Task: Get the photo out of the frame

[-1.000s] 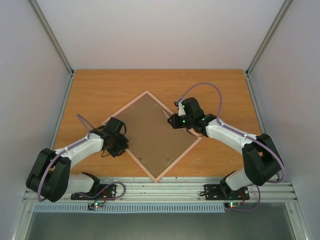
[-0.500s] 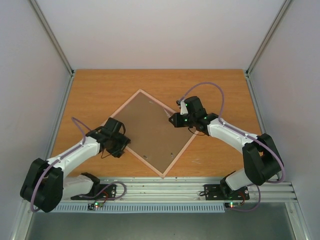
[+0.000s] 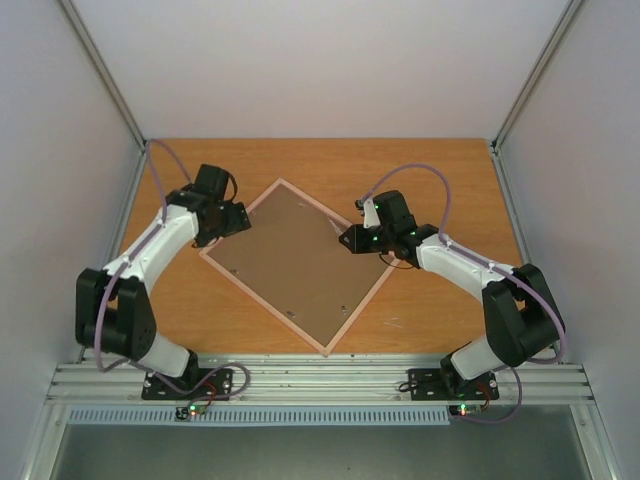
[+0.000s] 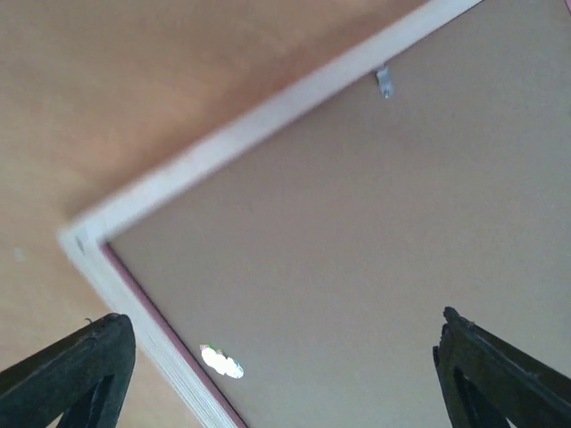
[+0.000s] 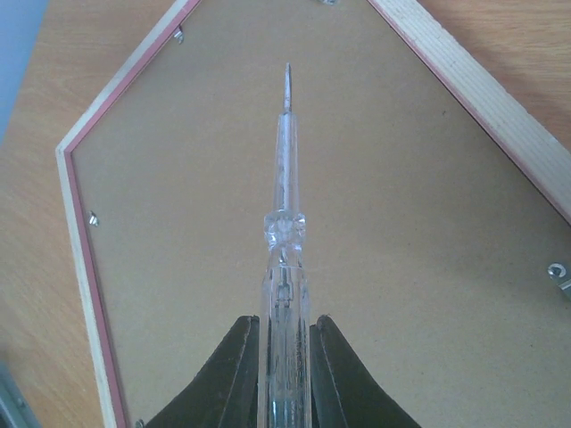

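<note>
While the frame (image 3: 264,304) lies face down near the middle of the wooden table (image 3: 440,180), turned cornerwise like a diamond, its pale wood back faces up with a thin pink line along the inner edge. A plain brown backing board (image 3: 295,265) fills the whole opening, so the photo is hidden from every view. Small metal tabs (image 5: 178,36) sit along the inner rim over the board's edge.

The left gripper (image 4: 281,319) hangs above the frame's left corner with its fingers spread wide, holding nothing. The right gripper (image 5: 284,321), at the frame's right edge, is pinched on the handle of a clear plastic screwdriver (image 5: 285,232). The metal tip points across the board toward the far corner; whether it touches the board cannot be told.

Lilac cables (image 3: 410,172) loop above each arm. A metal rail (image 3: 330,378) runs along the table's near edge, and white walls enclose the other sides.
</note>
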Robot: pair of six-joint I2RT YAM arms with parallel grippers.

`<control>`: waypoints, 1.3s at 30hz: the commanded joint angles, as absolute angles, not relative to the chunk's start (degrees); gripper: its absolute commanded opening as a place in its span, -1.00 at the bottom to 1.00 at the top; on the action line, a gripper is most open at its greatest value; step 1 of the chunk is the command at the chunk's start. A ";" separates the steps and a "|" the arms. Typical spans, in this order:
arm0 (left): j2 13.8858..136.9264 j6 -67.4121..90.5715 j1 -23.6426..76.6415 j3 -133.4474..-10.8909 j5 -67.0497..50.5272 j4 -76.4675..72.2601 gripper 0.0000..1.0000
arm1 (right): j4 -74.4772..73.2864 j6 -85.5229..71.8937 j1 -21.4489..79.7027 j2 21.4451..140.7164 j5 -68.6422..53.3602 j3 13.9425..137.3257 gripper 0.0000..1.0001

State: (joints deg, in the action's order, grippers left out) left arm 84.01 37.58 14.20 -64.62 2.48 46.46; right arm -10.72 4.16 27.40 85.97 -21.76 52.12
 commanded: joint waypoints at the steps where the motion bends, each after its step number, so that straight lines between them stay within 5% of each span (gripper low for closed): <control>1: 91.19 15.63 10.48 -71.47 2.34 46.07 0.84 | -9.45 5.56 26.64 86.75 -24.04 51.75 -0.98; 12: 109.74 1.48 8.80 -82.55 -2.08 44.28 0.82 | -9.51 6.01 26.50 86.01 -25.97 51.37 -0.98; 30: 117.07 1.51 8.29 -85.29 -4.27 48.54 -0.09 | -9.53 6.44 26.54 86.79 -29.23 51.40 -0.97; 39: 115.41 5.24 8.35 -82.91 -7.05 52.12 -0.31 | -10.11 6.47 26.67 86.53 -31.03 51.09 -0.97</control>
